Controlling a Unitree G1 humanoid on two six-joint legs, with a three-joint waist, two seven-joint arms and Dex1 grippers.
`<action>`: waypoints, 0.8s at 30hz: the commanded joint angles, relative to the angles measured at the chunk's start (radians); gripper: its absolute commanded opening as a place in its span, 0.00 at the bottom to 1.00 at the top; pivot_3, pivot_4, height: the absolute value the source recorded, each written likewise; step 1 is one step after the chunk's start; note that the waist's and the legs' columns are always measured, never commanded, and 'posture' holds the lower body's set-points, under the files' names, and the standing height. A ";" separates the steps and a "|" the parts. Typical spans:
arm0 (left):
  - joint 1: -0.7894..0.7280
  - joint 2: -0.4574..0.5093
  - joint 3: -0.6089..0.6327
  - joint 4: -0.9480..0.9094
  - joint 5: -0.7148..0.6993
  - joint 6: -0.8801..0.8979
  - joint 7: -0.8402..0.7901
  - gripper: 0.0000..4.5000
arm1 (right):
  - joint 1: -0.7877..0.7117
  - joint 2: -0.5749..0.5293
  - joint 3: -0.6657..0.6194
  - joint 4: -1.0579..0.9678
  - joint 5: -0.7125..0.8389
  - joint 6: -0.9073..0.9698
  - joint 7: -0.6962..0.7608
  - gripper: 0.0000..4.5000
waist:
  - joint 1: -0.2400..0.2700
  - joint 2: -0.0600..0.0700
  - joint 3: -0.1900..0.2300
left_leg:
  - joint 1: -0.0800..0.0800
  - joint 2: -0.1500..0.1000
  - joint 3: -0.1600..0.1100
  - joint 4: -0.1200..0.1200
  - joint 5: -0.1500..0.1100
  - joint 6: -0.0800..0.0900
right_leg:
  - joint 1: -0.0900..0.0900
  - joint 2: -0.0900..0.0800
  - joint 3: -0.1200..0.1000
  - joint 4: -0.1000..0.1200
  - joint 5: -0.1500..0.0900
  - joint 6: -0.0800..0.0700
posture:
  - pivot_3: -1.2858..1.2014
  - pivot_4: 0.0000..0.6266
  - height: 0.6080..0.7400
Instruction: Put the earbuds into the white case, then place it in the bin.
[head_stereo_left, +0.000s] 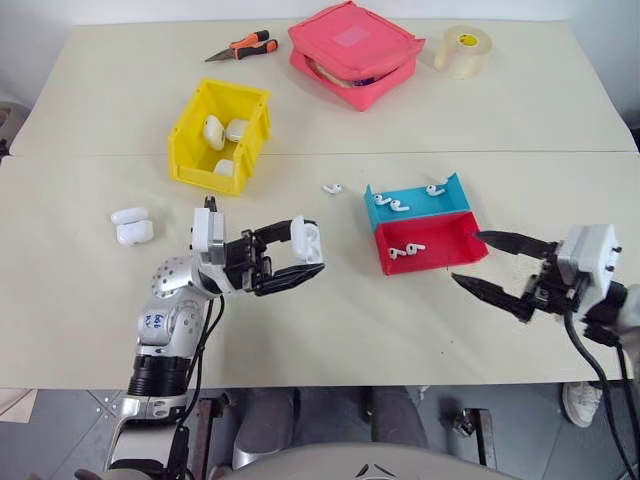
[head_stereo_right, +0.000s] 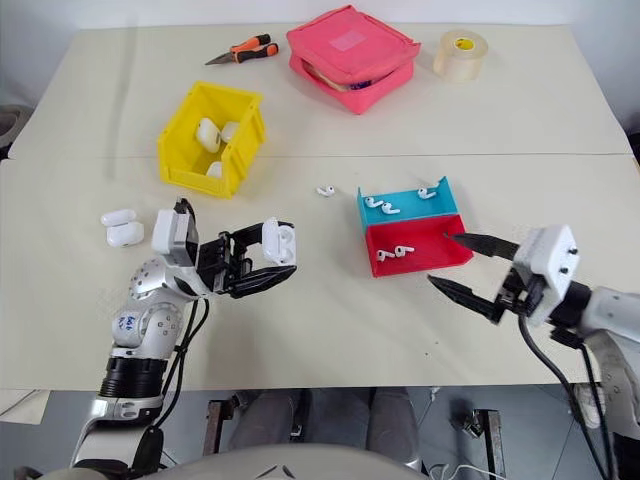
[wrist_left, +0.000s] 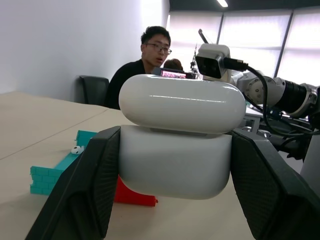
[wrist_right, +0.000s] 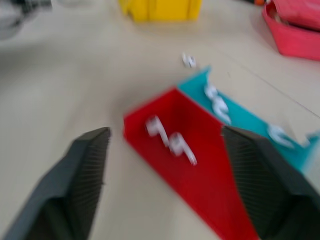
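Observation:
My left gripper (head_stereo_left: 305, 262) is shut on a white case (head_stereo_left: 308, 243), held above the table's near middle with its lid up; the same case (wrist_left: 175, 135) sits between the two black fingers in the left wrist view. My right gripper (head_stereo_left: 468, 258) stands open and empty just right of the red tray (head_stereo_left: 450, 250). A pair of earbuds (head_stereo_left: 407, 250) lies in that tray, more earbuds (head_stereo_left: 390, 205) lie in the blue tray (head_stereo_left: 420, 207), and one earbud (head_stereo_left: 332, 188) is loose on the table. The yellow bin (head_stereo_left: 200, 170) stands at the back left with several white cases inside.
One more white case lies open on the table left of my left arm. A pink zip pouch (head_stereo_left: 355, 52), a roll of tape (head_stereo_left: 462, 50) and orange-handled pliers (head_stereo_left: 243, 48) sit along the far edge. A person (wrist_left: 150, 55) sits beyond the table.

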 joint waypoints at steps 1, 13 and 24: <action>0.005 -0.014 0.000 -0.045 -0.028 -0.007 0.005 0.64 | 0.033 -0.024 -0.058 0.082 -0.046 -0.114 0.071 0.99 | -0.001 0.000 0.000 | 0.000 0.000 0.000 0.000 0.000 0.000 | 0.001 0.000 0.000 0.000 0.000 0.000 | 0.52 0.24 1.00; -0.004 -0.081 -0.049 -0.031 0.004 -0.040 0.029 0.64 | -0.224 -0.209 0.184 0.049 -0.086 0.191 0.049 0.99 | -0.007 0.001 -0.001 | 0.001 0.002 -0.001 0.000 0.000 -0.001 | 0.001 0.000 -0.001 -0.001 0.000 0.000 | 0.52 0.24 1.00; -0.021 -0.129 -0.090 0.018 0.027 -0.083 0.025 0.64 | -0.797 -0.241 0.723 0.155 -0.348 0.365 0.201 0.99 | -0.001 0.001 -0.001 | -0.002 0.000 -0.002 0.000 0.000 0.000 | -0.001 -0.001 -0.002 -0.003 0.001 0.000 | 0.52 0.24 1.00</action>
